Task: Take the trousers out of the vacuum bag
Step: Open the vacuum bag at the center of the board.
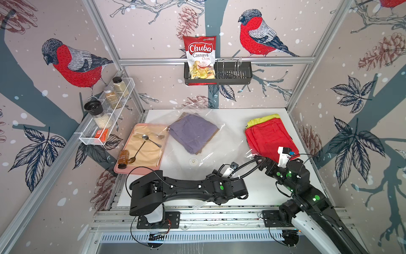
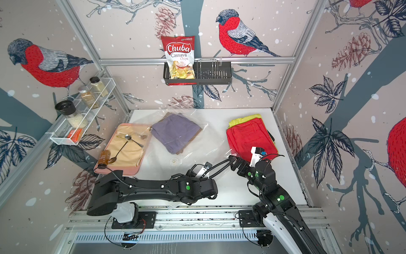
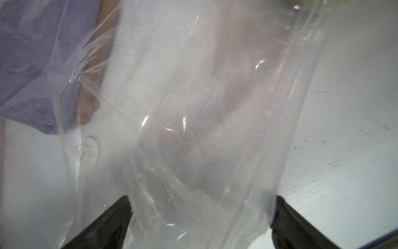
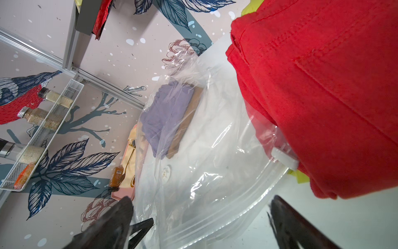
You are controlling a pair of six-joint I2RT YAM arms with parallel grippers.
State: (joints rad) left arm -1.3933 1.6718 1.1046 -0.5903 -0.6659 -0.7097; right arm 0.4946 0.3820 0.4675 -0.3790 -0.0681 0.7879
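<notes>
The clear vacuum bag (image 1: 211, 140) lies mid-table, its round white valve (image 1: 193, 161) toward the front. Inside it, purple trousers (image 1: 193, 133) rest on mustard-brown trousers (image 4: 185, 125). Outside the bag, at the right, red trousers (image 1: 270, 140) lie on yellow-green trousers (image 1: 263, 118). My left gripper (image 3: 202, 197) stands open at the bag's near edge, loose film between its jaws. My right gripper (image 1: 256, 157) is open at the bag's right corner beside the red trousers (image 4: 323, 86). The zip-seal strip (image 4: 247, 207) runs below its jaws (image 4: 201, 198).
A pink tray (image 1: 123, 169) with beige cloth, spoons and a brown bottle (image 1: 123, 158) sits left of the bag. A white wire rack (image 1: 105, 114) with jars hangs on the left wall. A black basket (image 1: 232, 74) on the back wall holds a chips packet (image 1: 200, 57).
</notes>
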